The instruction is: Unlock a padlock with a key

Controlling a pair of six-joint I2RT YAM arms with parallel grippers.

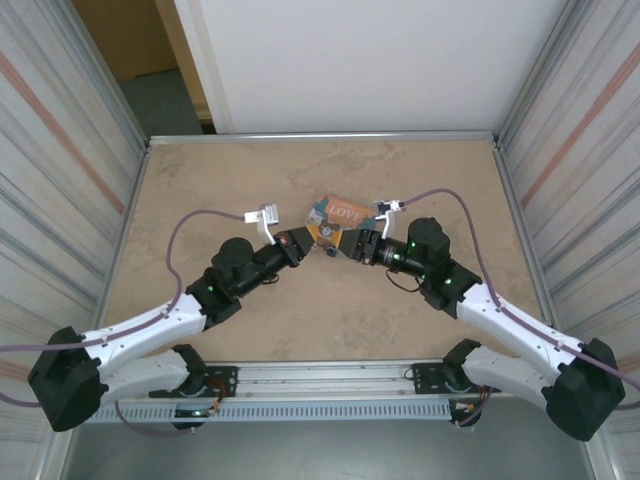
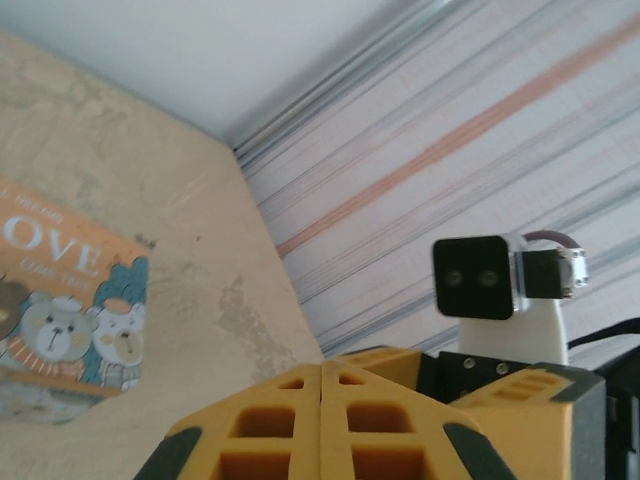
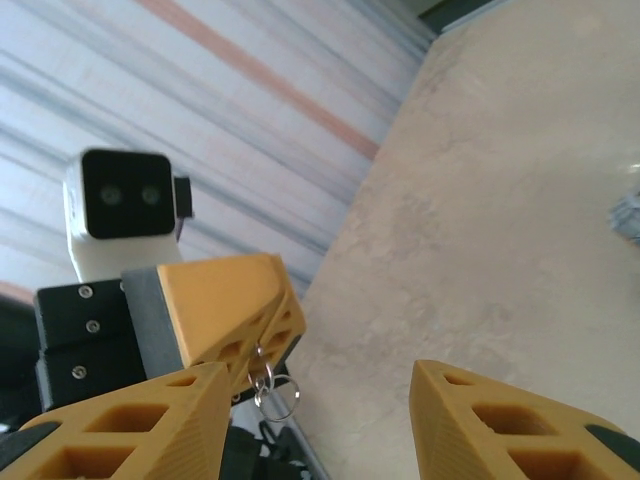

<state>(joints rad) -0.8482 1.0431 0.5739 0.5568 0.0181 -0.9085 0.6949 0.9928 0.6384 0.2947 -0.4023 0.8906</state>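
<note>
Padlock, tiny and blue, is too small to place near the orange cartoon tin; unlocking looks unstarted. Left gripper jaws pinch shut, probably on the thin dark key, silvery rings dangling; right gripper jaws gape empty.

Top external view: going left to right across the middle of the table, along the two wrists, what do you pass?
In order: left wrist camera → left gripper → right gripper → right wrist camera.

Orange tin, yellow left end effector
</note>
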